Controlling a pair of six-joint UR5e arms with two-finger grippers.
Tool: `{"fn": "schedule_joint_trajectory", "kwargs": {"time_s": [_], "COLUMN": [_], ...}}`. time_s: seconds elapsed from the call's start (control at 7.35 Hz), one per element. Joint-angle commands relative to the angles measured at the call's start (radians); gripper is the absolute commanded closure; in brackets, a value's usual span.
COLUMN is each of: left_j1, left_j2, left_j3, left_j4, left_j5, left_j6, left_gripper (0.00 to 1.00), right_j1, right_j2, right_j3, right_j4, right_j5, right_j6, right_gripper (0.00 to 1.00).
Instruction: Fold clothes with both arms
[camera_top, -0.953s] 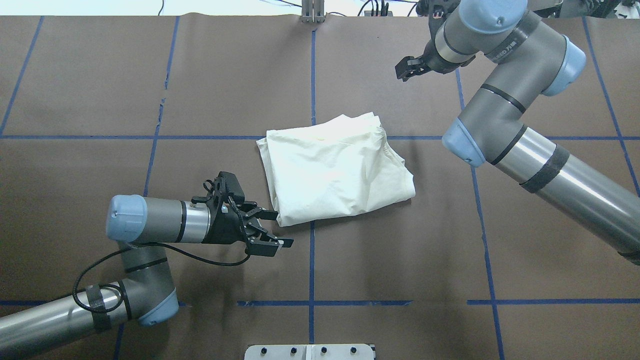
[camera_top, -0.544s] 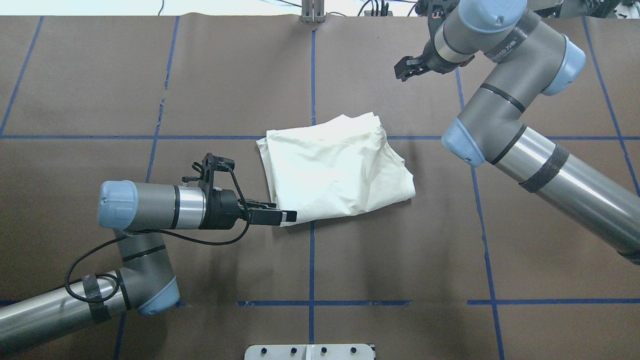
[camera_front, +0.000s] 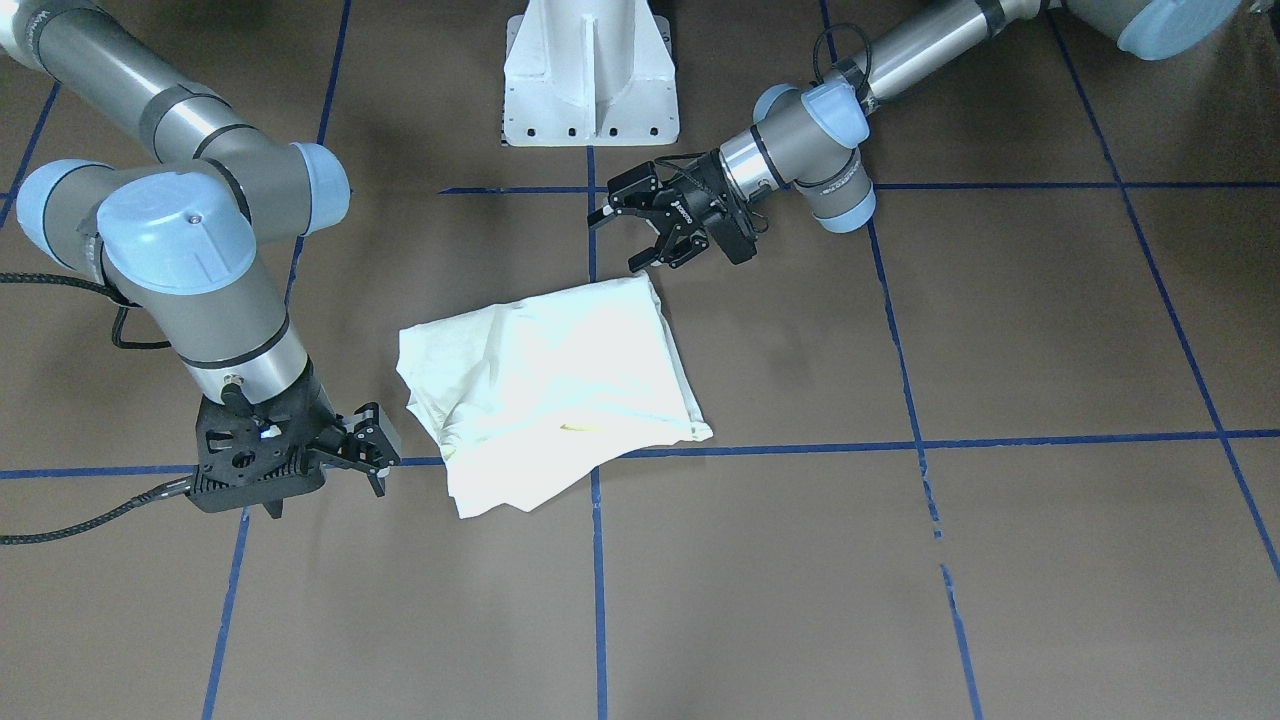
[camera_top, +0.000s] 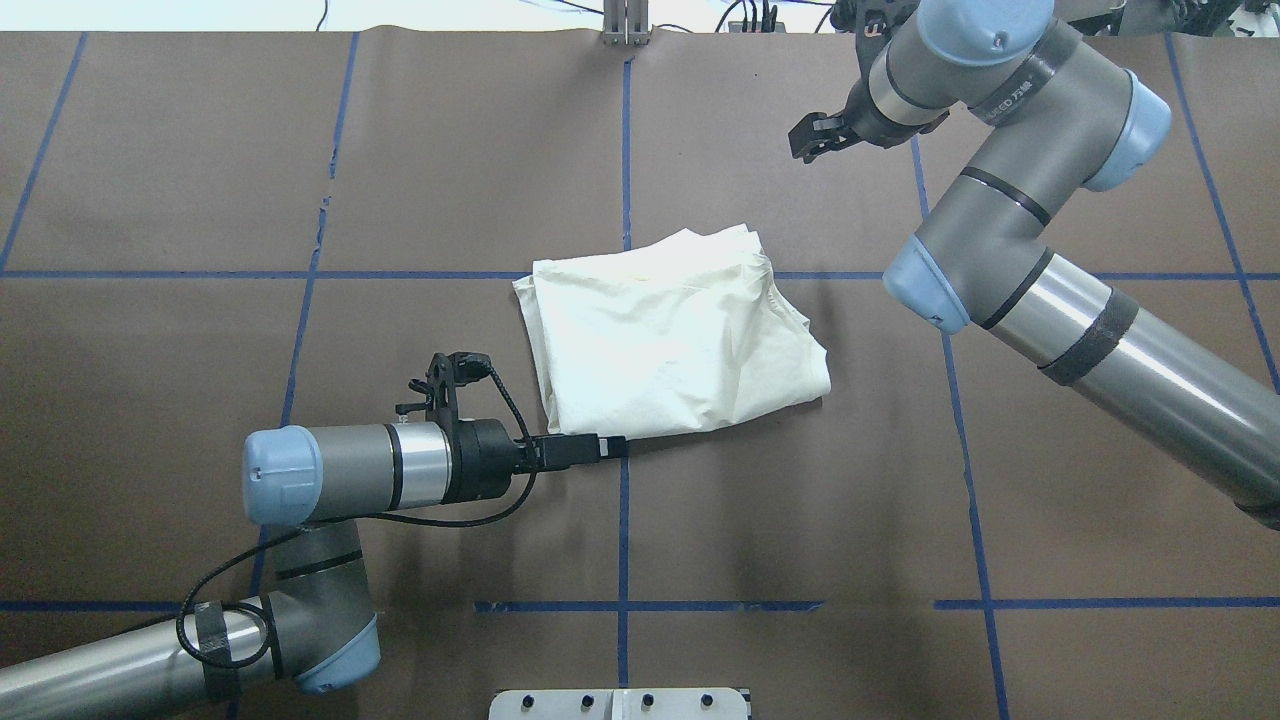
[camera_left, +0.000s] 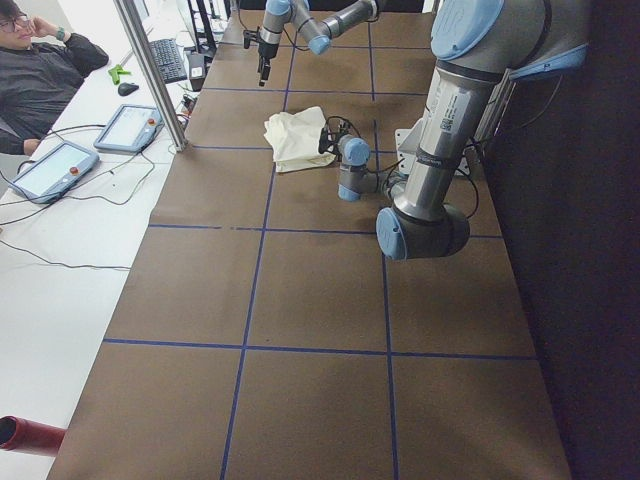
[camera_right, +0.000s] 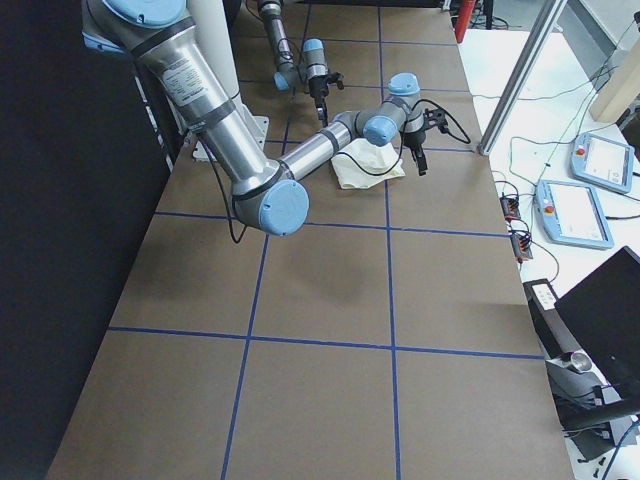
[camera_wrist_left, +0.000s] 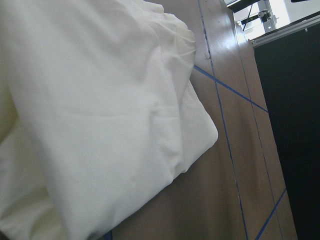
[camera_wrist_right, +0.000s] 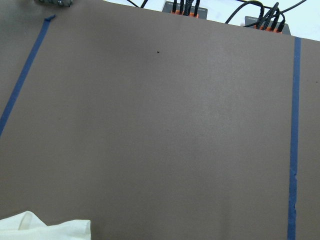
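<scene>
The clothes are one cream shirt (camera_top: 680, 340), folded into a rumpled packet at the table's middle, also seen in the front view (camera_front: 550, 390). My left gripper (camera_top: 610, 447) lies low at the packet's near left corner, turned edge-on from overhead. The front view shows this left gripper (camera_front: 620, 245) open, its jaws spread just off that corner. Cream cloth (camera_wrist_left: 100, 125) covers about the left half of the left wrist view and no fingers show there. My right gripper (camera_top: 803, 142) hangs open and empty beyond the far right of the shirt. Its wrist view catches only a cloth corner (camera_wrist_right: 45, 227).
The white pedestal base (camera_front: 590, 80) stands on the robot's side of the table. Blue tape lines (camera_top: 623, 520) cross the brown table cover. A seated person (camera_left: 40, 75) and control tablets (camera_left: 128, 128) are off the table's far side. Cables run along that far edge (camera_wrist_right: 260, 20).
My left gripper has rolled from flat to edge-on and slid right along the shirt's near edge to its corner. The right arm has hardly moved, and the shirt lies as before.
</scene>
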Motion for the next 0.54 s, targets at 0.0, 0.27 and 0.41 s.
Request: {"fn": "schedule_joint_trajectory", "kwargs": {"time_s": [0.0, 0.27, 0.41], "left_j1": [0.008, 0.005, 0.004], "left_j2": [0.001, 0.001, 0.003], "left_j3": [0.022, -0.034, -0.076], "left_j4": [-0.001, -0.010, -0.013], "left_j5": [0.016, 0.011, 0.009], "left_j6": [-0.007, -0.013, -0.015], "left_gripper": [0.00, 0.00, 0.00], "right_j1": [0.000, 0.000, -0.002], "right_j2": [0.000, 0.000, 0.000], "right_j3": [0.000, 0.000, 0.000], "right_j4": [0.000, 0.000, 0.000], "right_j5": [0.000, 0.000, 0.000], "right_j6": [0.000, 0.000, 0.000], "right_gripper": [0.00, 0.00, 0.00]}}
